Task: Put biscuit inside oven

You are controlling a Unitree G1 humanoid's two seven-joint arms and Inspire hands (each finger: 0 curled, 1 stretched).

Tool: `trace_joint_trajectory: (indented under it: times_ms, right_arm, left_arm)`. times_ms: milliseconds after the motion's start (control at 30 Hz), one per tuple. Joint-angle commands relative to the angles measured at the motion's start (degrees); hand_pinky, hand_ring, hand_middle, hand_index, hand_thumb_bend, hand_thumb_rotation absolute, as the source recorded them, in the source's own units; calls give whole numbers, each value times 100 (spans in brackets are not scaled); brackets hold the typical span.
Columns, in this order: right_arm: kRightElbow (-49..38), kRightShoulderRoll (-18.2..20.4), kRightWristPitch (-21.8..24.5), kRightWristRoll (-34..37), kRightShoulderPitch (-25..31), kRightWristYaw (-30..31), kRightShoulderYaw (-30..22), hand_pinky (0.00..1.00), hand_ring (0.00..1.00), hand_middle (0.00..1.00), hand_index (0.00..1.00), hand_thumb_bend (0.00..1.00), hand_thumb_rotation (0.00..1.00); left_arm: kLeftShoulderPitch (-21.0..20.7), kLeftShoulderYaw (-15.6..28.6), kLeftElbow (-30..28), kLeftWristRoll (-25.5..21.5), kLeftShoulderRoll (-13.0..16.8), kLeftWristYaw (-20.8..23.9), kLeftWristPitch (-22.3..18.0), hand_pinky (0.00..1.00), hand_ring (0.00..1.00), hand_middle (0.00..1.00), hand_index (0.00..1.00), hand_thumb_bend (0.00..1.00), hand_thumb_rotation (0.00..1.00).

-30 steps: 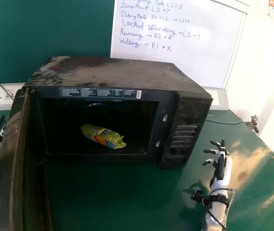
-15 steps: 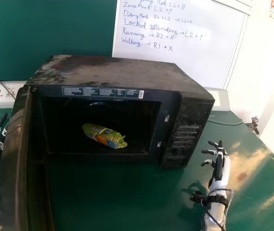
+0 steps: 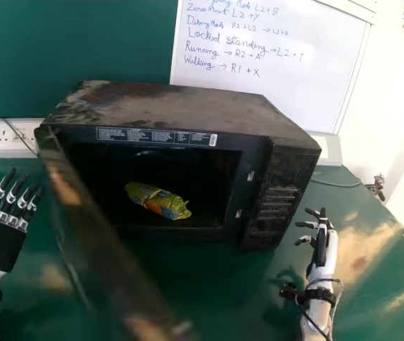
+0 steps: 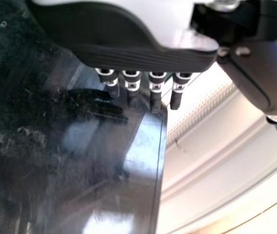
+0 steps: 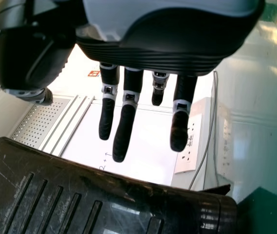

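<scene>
"Two hands to choose from. Which one mattered?"

"The left hand (image 3: pixel 1 240), I judged. It was released, its fingers straight and empty, and it stood on the outer side of the oven door (image 3: pixel 106 241), near the face. Whether it touched, I couldn't tell."

"And the right hand (image 3: pixel 322 249)?"

"Released too, holding nothing, over the bench (image 3: pixel 372 298) beyond the oven's control side. It was well apart from the door, so the wrong one for the job."

"Where did the door lie from the left hand, then?"

"To its right. It was hinged at the oven's left edge and slanted forward and rightward, its free end well out from the oven (image 3: pixel 180 110). A push would have had to go rightward and in toward the front, against that outer face."

"Past the door, the biscuit pack (image 3: pixel 157 200)?"

"Inside the oven, lying on its floor, right of the door's hinge. Its long axis ran aslant, the left end farther back, the right end nearer the opening."

"Would it have blocked the door?"

"I doubted it. The placing looked done; shutting the door seemed all that remained."
</scene>
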Motion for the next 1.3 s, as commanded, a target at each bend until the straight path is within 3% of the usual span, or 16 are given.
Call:
trace_joint_trajectory:
  times_ms: [0,333,600,767,933,1100,1267]
  right_arm:
    - [135,266,-78,-64,290,-37,63,21,31,41,64,71,95]
    - [121,287,-50,-54,284,-49,38,22,30,41,64,73,95]
    - [121,281,-44,-84,286,-60,55,21,30,41,64,71,95]
    - [121,285,-62,-79,290,-52,52,22,31,41,64,68,94]
    - [116,285,-56,-55,297,-2,42,21,30,41,64,70,94]
    - [116,292,-53,-32,299,32,27,21,30,41,64,69,93]
    - [117,296,-67,-38,298,41,28,21,30,41,64,72,94]
  left_arm:
    - [90,-199,-37,113,-152,-186,8,4,21,30,43,0,0]
    - [55,-298,-21,103,-133,-376,86,9,24,32,43,0,0]
    - [176,-328,-271,322,-214,-72,-105,9,25,32,45,0,0]
    - [224,-348,-337,318,-286,119,-103,13,28,37,47,0,0]
    - [279,-382,-363,439,-260,323,-169,16,35,49,56,0,0]
    - [436,-460,-724,747,-352,922,-437,13,36,65,71,0,0]
    - [552,-540,-974,926,-398,1398,-507,16,53,85,87,0,0]
